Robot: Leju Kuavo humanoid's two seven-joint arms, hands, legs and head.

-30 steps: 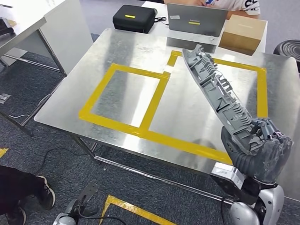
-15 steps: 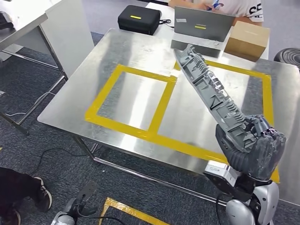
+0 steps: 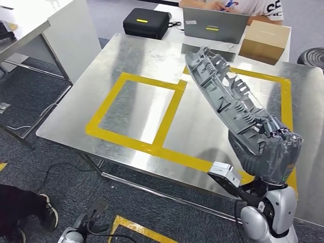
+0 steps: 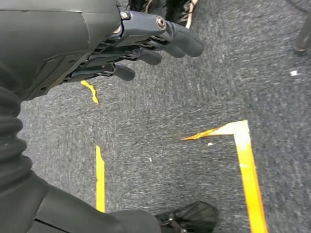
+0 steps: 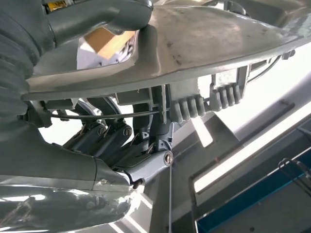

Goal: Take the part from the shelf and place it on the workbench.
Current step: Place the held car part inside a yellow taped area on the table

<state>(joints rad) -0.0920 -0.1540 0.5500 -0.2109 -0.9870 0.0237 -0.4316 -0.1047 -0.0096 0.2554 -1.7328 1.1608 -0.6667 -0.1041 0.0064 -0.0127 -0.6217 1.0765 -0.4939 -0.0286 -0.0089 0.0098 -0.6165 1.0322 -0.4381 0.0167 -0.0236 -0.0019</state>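
Head view has the right hand (image 3: 267,157) gripping the grey part (image 3: 225,98) above the workbench (image 3: 126,55), left hand (image 4: 139,43) empty with fingers apart; lowering inside the yellow tape (image 3: 168,109) likely follows.

The setting was a workshop or robotics test lab rather than a home. A bare sheet-metal workbench (image 3: 126,55) stood on a thin steel frame, its top marked out in rectangles of yellow tape (image 3: 160,129). Grey industrial carpet (image 3: 57,177) covered the floor, with more yellow tape lines (image 4: 249,174) and loose cables on it. Behind the bench a person sat at an open laptop (image 3: 214,25), next to a black equipment case (image 3: 145,23) and a cardboard box (image 3: 265,40).
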